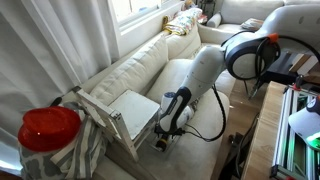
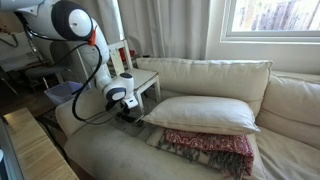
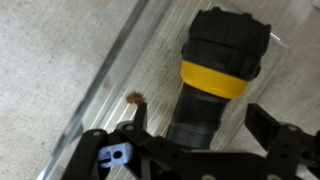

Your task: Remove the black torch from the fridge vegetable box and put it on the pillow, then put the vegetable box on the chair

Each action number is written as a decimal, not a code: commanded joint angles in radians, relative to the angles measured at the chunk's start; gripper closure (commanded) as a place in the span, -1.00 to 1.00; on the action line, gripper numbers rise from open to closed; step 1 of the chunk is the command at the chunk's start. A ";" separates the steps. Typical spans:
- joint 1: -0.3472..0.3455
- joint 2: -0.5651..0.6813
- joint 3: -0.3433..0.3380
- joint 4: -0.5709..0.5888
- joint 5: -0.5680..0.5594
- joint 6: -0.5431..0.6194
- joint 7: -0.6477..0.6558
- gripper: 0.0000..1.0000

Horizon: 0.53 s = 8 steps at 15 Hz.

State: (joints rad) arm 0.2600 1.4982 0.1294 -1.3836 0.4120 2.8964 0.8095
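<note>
**Figure: claw over the torch, wrist view and both exterior views.**

Your claw (image 3: 200, 125) stands open. Its fingers (image 3: 262, 122) flank the narrow tail of the black torch (image 3: 218, 55) with a gap on each side, so nothing is gripped.

The torch lies flat directly below the claw and runs ahead of it. Its wide head and yellow band (image 3: 212, 82) point away from the wrist. It rests on the see-through floor of the fridge vegetable box (image 3: 105, 75). The box's ridged wall runs diagonally beside the claw, and the sofa (image 2: 120, 150) fabric shows through the plastic.

The jaws straddle the tail rather than the head, probably because the tail is the slimmer part and fits between them with room to spare. Closing there would put the heavy head ahead of the grip, so expect the torch to tip nose-down when lifted.

In both exterior views the arm reaches steeply down to the seat. The claw (image 2: 128, 106) sits low there, and the pillow (image 2: 205, 112) lies close to one side of it. The chair (image 1: 125, 110) stands just beside the claw, by the end of the sofa's back cushion. Both targets are a short carry away.

Judged from this, the first step is not yet done: the torch is in the box, not on the pillow.
</note>
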 commanded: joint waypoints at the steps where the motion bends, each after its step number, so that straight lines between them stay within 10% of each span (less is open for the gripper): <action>1: 0.026 -0.001 -0.010 -0.046 -0.017 0.094 -0.051 -1.00; 5: 0.058 -0.001 -0.033 -0.061 -0.024 0.133 -0.106 -0.99; 8: 0.073 -0.001 -0.049 -0.064 -0.030 0.087 -0.138 -0.60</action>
State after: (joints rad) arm 0.3162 1.4968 0.1023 -1.4227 0.4047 3.0056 0.6924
